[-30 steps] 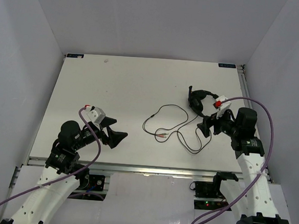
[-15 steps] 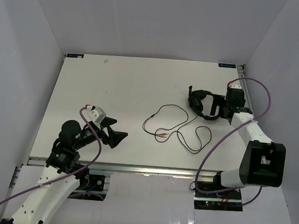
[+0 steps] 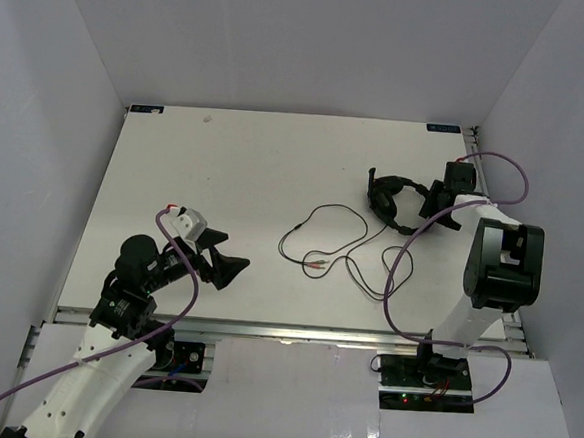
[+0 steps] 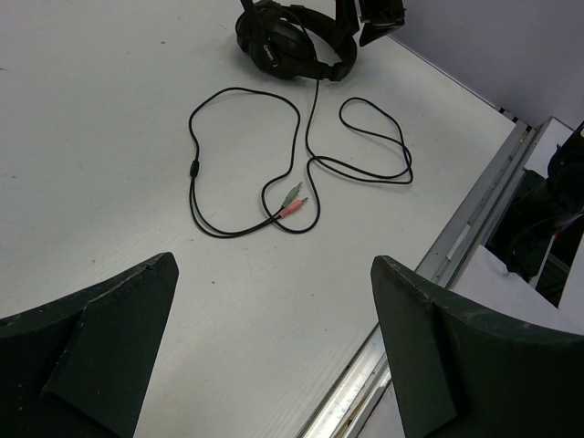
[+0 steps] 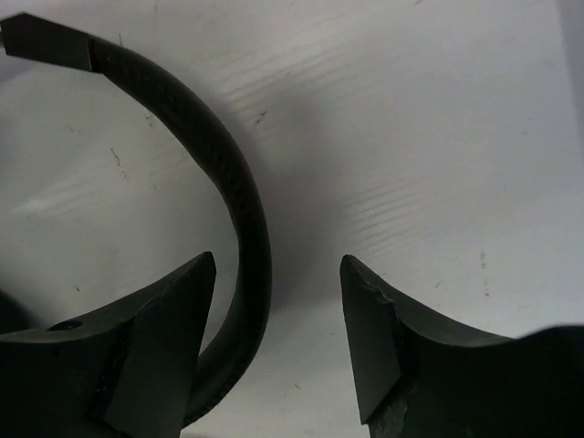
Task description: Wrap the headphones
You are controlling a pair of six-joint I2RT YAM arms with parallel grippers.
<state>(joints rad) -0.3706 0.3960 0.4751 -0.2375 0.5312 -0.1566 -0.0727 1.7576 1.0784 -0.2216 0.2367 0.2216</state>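
The black headphones [image 3: 383, 200] lie on the white table [image 3: 226, 164] at the right, earcups toward the middle [image 4: 287, 41]. Their thin cable [image 3: 345, 248] runs in loops toward the centre and ends in reddish and green plugs [image 4: 292, 201]. My right gripper [image 3: 434, 202] sits low at the headband's right side. In the right wrist view the headband [image 5: 246, 219] passes between the jaws, close to the left finger, with a gap to the right finger; the right gripper [image 5: 278, 260] is open. Wide open and holding nothing, my left gripper [image 4: 274, 263] hovers near the front left [image 3: 236, 250].
An aluminium rail [image 4: 456, 237] runs along the table's near edge. White walls close in the left, back and right sides. The right arm's purple cable [image 3: 404, 262] loops over the table beside the headphone cable.
The right arm has swung from the near side of the headphones to their right side, brought its jaws around the headband and narrowed them. The left arm has not moved.
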